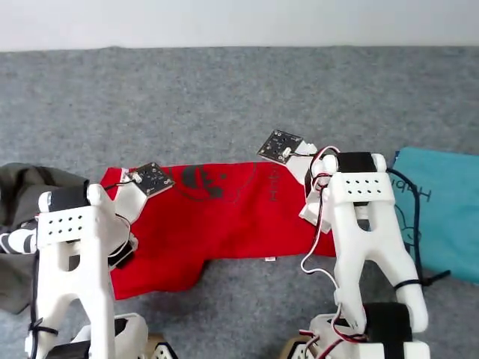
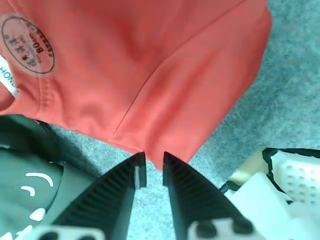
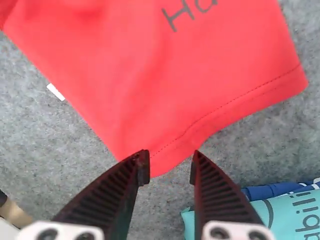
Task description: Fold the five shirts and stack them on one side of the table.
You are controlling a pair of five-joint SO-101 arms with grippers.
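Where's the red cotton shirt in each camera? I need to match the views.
High view: the red cotton shirt lies spread across the centre, between the two arms.
Left wrist view: the shirt lies ahead of the left jaws, its sleeve tip at their tips.
Right wrist view: the shirt has its hem corner between the open right jaws.
Shared landmark: the grey felt table cover borders it in every view.

Shirts: four: red shirt, teal shirt, blue shirt, dark green shirt.
Pincers: two: left pincer, right pincer.
Arms: two: left arm, right arm.
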